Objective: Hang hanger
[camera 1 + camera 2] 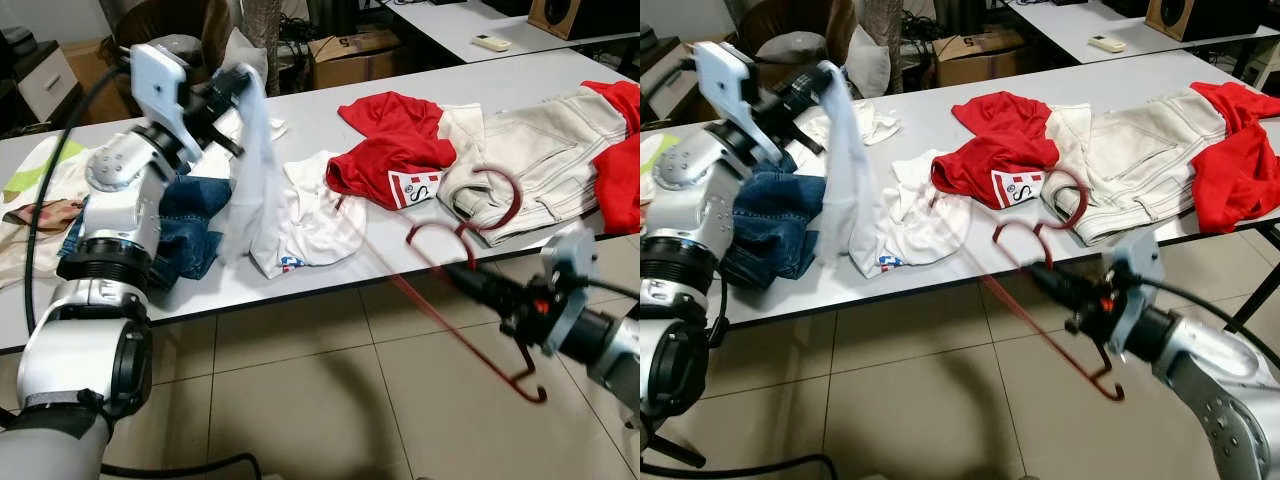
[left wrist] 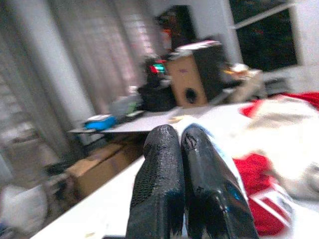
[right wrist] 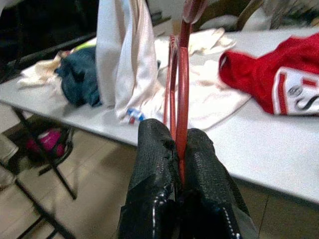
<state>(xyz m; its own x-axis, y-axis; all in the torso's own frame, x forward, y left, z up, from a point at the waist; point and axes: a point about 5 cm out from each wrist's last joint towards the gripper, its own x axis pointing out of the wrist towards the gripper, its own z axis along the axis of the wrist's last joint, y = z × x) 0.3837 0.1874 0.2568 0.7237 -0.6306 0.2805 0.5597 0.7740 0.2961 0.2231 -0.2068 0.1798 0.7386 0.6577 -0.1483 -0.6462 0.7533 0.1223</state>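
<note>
Dark red hanger (image 1: 470, 300) near right, translucent white garment (image 1: 245, 160) at left, blue denim (image 1: 195, 235) beside it, red shirt (image 1: 395, 140) with white-and-red patch centre, cream trousers (image 1: 540, 160) far right, grey table (image 1: 300, 270).

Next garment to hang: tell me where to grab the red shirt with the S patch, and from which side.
Pinch the red shirt at its bunched upper fold, away from the patch, coming from above: it lies crumpled on the table, and the fold stands proud enough to pinch.

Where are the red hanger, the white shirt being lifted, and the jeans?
red hanger (image 1: 470, 340), left eye view, long bar.
white shirt (image 1: 245, 170), left eye view, hanging fold.
jeans (image 1: 775, 225), right eye view, crumpled denim.
</note>
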